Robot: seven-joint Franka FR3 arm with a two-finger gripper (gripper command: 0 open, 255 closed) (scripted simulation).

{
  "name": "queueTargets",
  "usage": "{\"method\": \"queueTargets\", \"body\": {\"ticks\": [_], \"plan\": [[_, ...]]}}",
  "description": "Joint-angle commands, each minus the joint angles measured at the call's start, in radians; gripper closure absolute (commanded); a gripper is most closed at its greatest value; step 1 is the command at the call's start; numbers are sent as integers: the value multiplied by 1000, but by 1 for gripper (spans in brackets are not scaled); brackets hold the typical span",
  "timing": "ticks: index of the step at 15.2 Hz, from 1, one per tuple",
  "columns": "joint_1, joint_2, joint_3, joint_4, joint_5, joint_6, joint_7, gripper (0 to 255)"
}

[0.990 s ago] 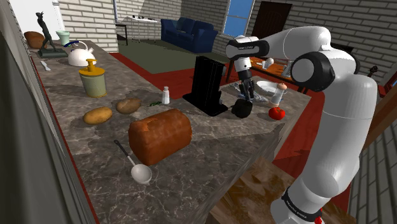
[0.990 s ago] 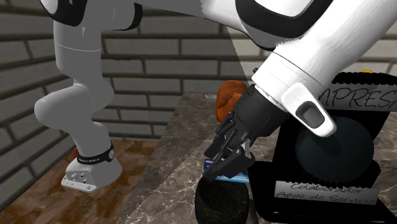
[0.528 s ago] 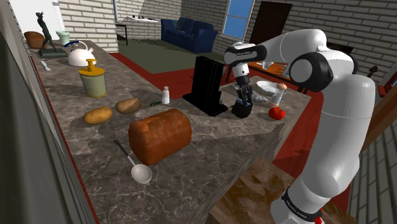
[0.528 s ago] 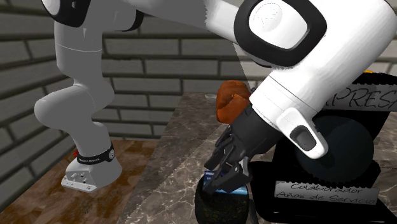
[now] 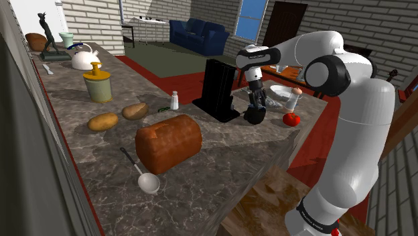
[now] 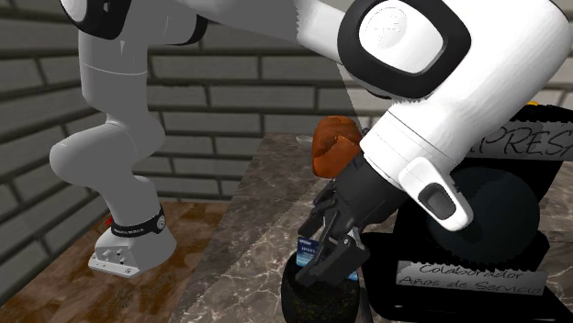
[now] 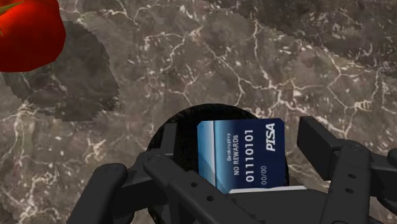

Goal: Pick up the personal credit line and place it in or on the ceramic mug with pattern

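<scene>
From the shoulder: shows the hand (image 5: pixel 255 106) low over a black mug (image 5: pixel 254 115) on the tabletop (image 5: pixel 221 167). Shows a red tomato (image 5: pixel 290 119) just beside the mug, and a tall black block (image 5: pixel 220 87) on its other side.

From the second outside view: shows the hand (image 6: pixel 326 257) right on top of the mug (image 6: pixel 303 303), fingers apart. Shows a blue card (image 6: pixel 308 248) standing in the mug and poking up over the rim. Shows the black block (image 6: pixel 477 220) close behind.

From the wrist: looks down into the mug (image 7: pixel 181 143). Shows the card (image 7: pixel 242 153) on its edge inside, a bit tilted, with "NO REWARDS" and "PISA" on it. Fingers wide on both sides of the card, not touching it, holding nothing. Tomato (image 7: pixel 28 28) near the mug on the stone tabletop (image 7: pixel 254 57).
</scene>
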Motion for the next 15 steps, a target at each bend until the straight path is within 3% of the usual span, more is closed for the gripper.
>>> {"method": "queueTargets", "body": {"ticks": [1, 4, 8, 15], "plan": [[0, 0, 0, 0, 0, 0, 0, 0], [0, 0, 0, 0, 0, 0, 0, 0], [-2, 84, 3, 229, 14, -146, -20, 0], [-2, 84, 3, 229, 14, -146, -20, 0]]}}
